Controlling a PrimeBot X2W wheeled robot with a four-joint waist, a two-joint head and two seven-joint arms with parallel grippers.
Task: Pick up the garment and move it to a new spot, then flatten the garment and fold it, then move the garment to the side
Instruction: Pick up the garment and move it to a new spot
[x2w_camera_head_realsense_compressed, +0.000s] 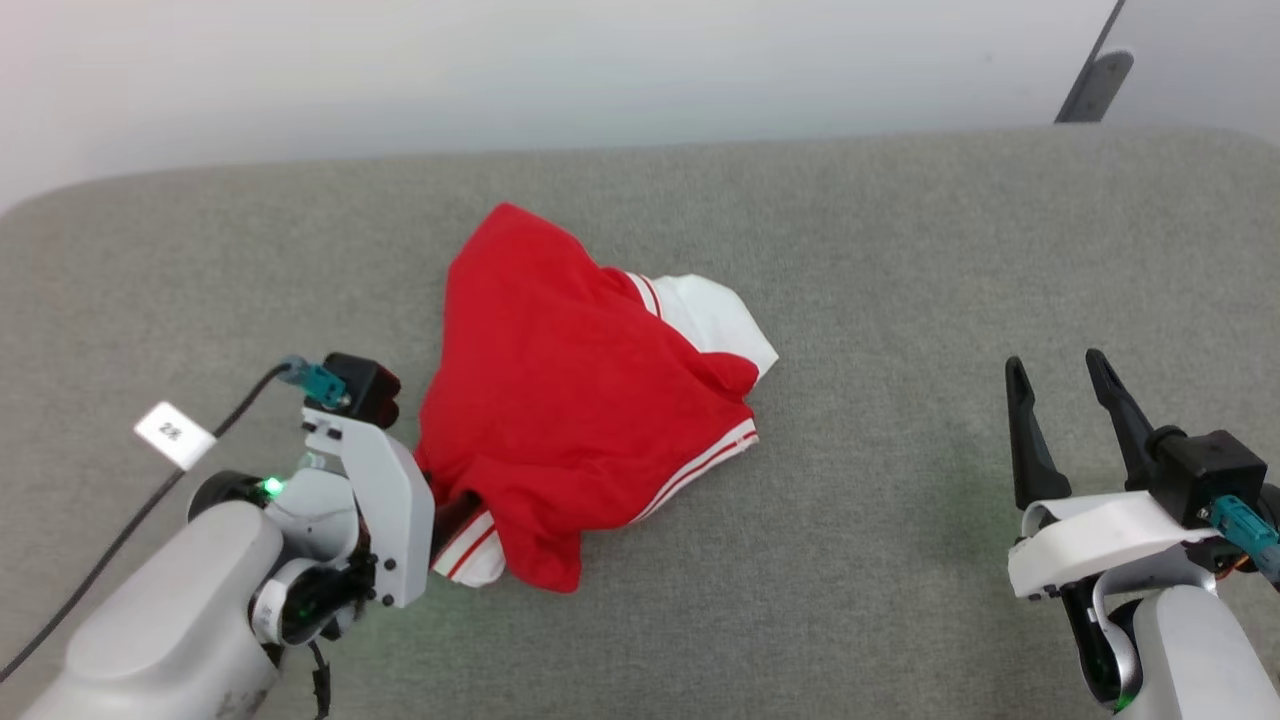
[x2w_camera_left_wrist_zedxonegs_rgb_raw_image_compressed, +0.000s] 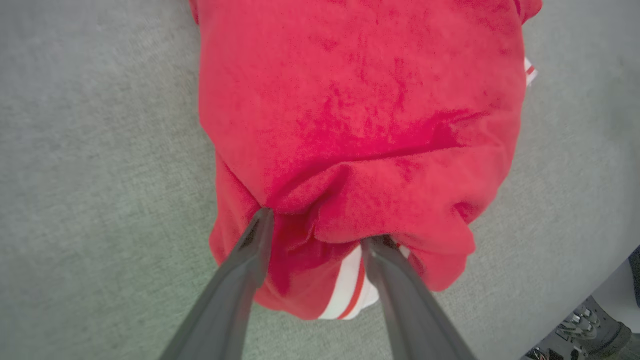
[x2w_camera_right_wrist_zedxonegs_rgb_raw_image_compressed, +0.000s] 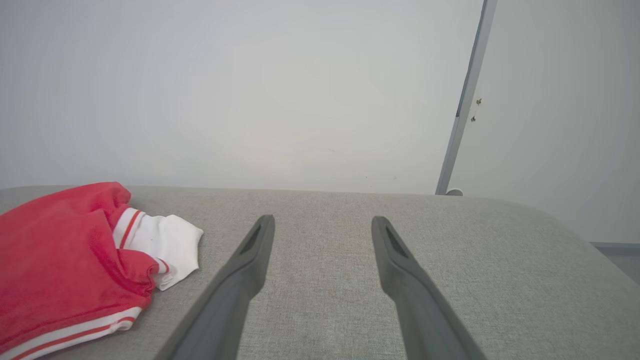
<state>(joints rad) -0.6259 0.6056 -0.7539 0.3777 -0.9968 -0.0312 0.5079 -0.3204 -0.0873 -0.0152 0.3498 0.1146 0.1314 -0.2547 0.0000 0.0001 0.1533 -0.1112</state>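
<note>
1. Bench (x2w_camera_head_realsense_compressed: 900, 250): grey fabric top, set against a pale wall (x2w_camera_head_realsense_compressed: 500, 70).
2. Garment (x2w_camera_head_realsense_compressed: 570, 400): lies on the bench, left of its middle, crumpled into a red heap and not spread flat. One white sleeve (x2w_camera_head_realsense_compressed: 715, 320) with thin red stripes pokes out on the far right side of the heap. A second white, red-striped edge shows at the near left corner, just beside the left arm.
3. Left pincer (x2w_camera_left_wrist_zedxonegs_rgb_raw_image_compressed: 320, 227): low at the garment's near left corner. In the left wrist view its two dark fingers (x2w_camera_left_wrist_zedxonegs_rgb_raw_image_compressed: 245, 265) stand well apart, tips pressed into the red folds, with bunched cloth and the striped white edge lying between them. The jaws are spread and not clamped on the fabric.
4. Right pincer (x2w_camera_head_realsense_compressed: 1055, 362): at the near right of the bench, well apart from the garment, fingers pointing away from the robot. Jaws spread wide, nothing between them, above bare bench.
5. Other items: a black cable (x2w_camera_head_realsense_compressed: 130, 520) with a white tag (x2w_camera_head_realsense_compressed: 173, 433) runs to the left wrist. A shoe (x2w_camera_left_wrist_zedxonegs_rgb_raw_image_compressed: 585, 330) shows past the bench edge in the left wrist view.
</note>
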